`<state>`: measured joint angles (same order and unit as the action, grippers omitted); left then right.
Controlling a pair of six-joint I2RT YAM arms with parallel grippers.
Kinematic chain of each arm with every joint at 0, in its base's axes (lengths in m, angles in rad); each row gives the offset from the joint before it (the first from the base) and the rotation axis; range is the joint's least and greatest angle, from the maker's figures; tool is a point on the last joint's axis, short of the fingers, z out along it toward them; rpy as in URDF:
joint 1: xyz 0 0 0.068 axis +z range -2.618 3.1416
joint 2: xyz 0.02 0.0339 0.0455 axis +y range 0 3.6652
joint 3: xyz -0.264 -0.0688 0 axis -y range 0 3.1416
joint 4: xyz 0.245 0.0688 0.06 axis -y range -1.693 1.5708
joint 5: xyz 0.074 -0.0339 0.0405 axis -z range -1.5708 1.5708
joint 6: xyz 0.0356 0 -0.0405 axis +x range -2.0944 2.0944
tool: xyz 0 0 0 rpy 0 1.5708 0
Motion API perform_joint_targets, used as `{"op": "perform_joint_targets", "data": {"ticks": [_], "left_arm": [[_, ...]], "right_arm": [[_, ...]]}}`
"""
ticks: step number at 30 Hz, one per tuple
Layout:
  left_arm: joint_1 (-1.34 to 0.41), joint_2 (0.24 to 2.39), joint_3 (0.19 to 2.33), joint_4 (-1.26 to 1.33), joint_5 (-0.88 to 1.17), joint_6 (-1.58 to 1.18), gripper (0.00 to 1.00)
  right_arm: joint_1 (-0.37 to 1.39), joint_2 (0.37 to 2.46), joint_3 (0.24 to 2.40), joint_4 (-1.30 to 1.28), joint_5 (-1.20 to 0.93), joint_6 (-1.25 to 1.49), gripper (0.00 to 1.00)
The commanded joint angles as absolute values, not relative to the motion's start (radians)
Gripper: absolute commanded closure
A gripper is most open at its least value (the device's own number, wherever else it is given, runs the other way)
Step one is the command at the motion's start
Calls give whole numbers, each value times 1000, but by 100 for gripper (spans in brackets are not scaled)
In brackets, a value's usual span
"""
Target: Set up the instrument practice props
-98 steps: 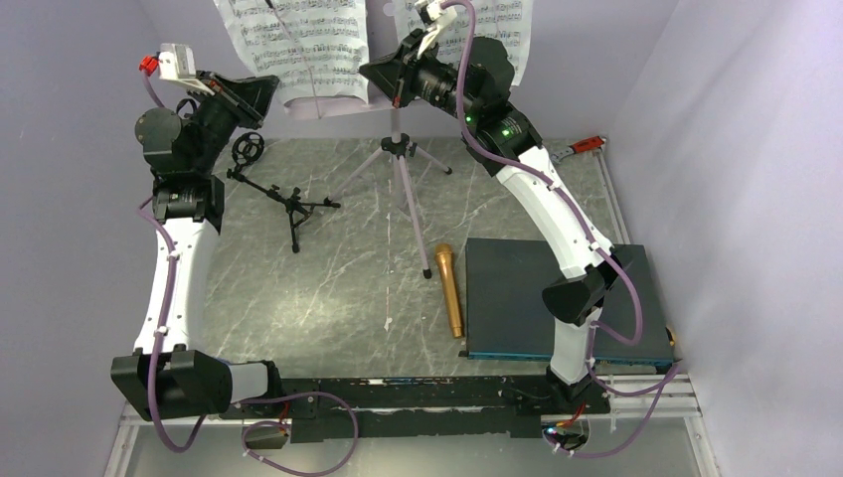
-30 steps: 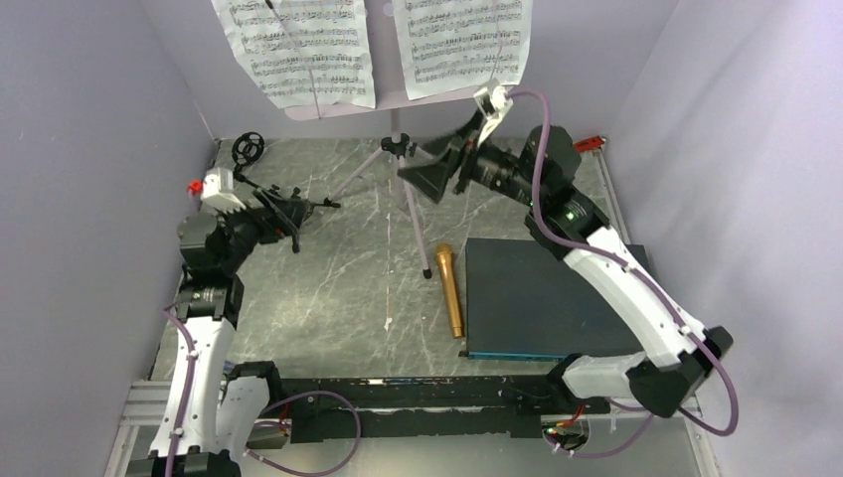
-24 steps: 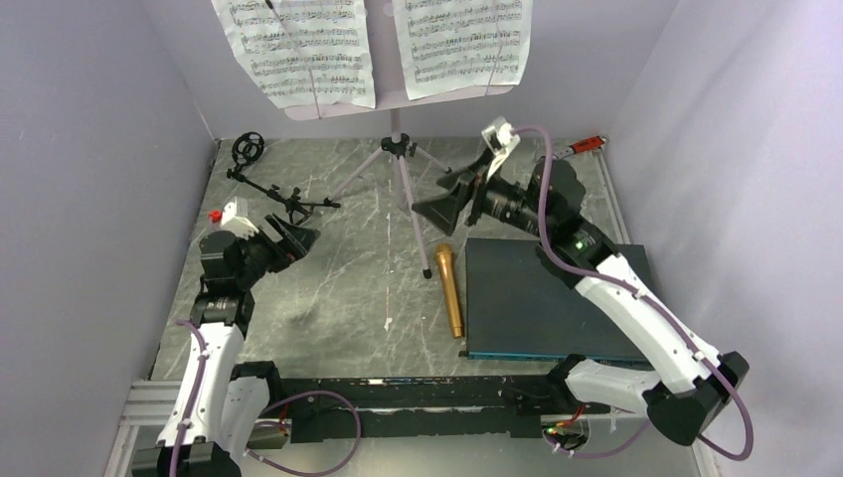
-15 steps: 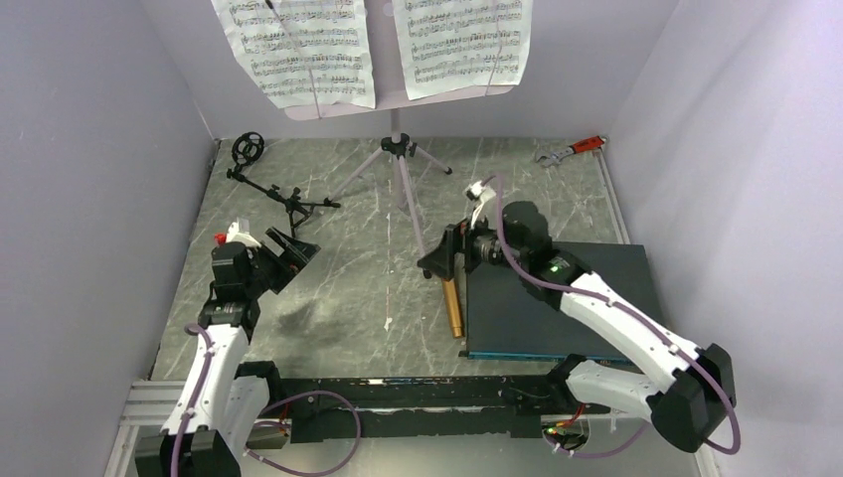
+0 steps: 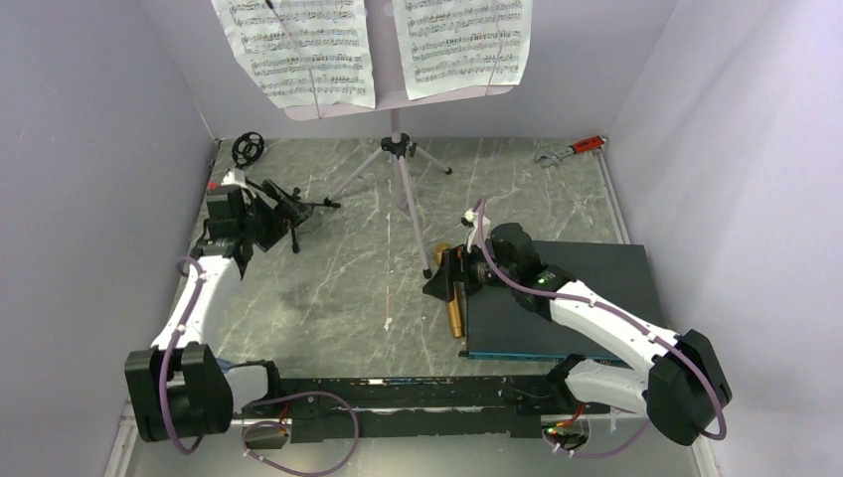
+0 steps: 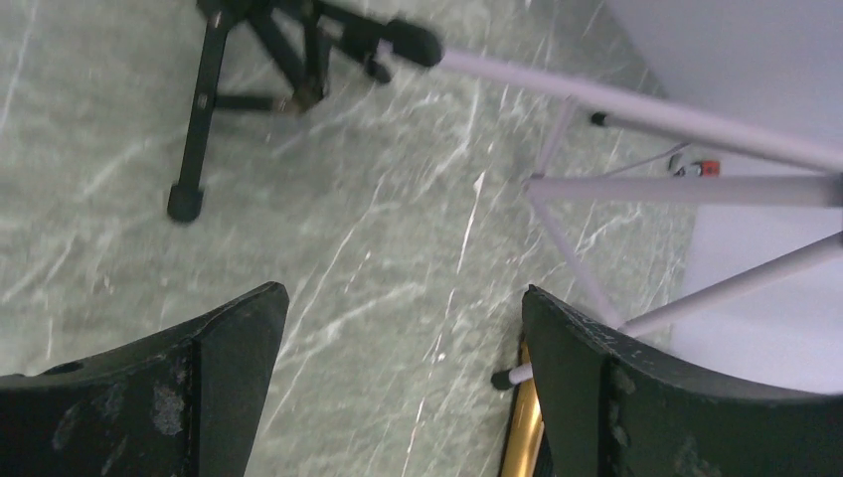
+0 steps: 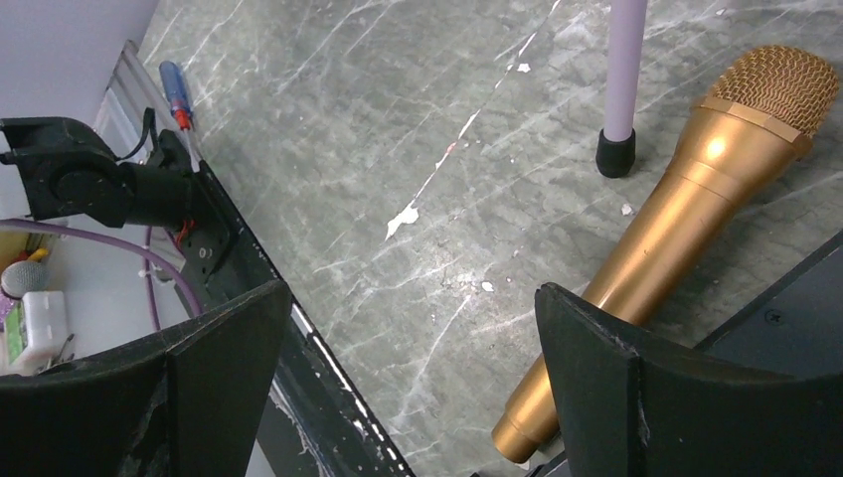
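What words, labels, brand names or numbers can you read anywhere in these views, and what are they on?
Left sheet-music page: printed notation only; any title or words too small to read.
Right sheet-music page: the same, too small to read.
Gold microphone: no marking shows.
No readable text anywhere.

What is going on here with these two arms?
They are setting up music practice props. The pale perforated music stand on a silver tripod stands at the back with white sheet-music pages on it. The right hand, open, hovers by the gold microphone lying flat. The left hand, open, is close to the small black tripod mic stand. Neither holds anything.
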<state>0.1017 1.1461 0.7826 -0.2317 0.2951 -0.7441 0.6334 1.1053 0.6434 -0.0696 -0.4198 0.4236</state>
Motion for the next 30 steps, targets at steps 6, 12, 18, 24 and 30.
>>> {"op": "perform_joint_targets", "data": {"ticks": [6, 12, 18, 24, 30], "left_arm": [[147, 1293, 1051, -173, 246, -737, 6], [220, 1386, 1115, -141, 194, -837, 7], [317, 1527, 1096, -17, 229, -1001, 12], [341, 1733, 1166, 64, 305, -1073, 18], [346, 1908, 1233, 119, 332, -1123, 19]], "right_arm": [[630, 1154, 628, 33, -401, 425, 2], [630, 1162, 639, 13, -412, 416, 2], [631, 1125, 640, -25, -397, 408, 2], [631, 1108, 640, -59, -374, 392, 2], [630, 1114, 639, -75, -363, 374, 2]]}}
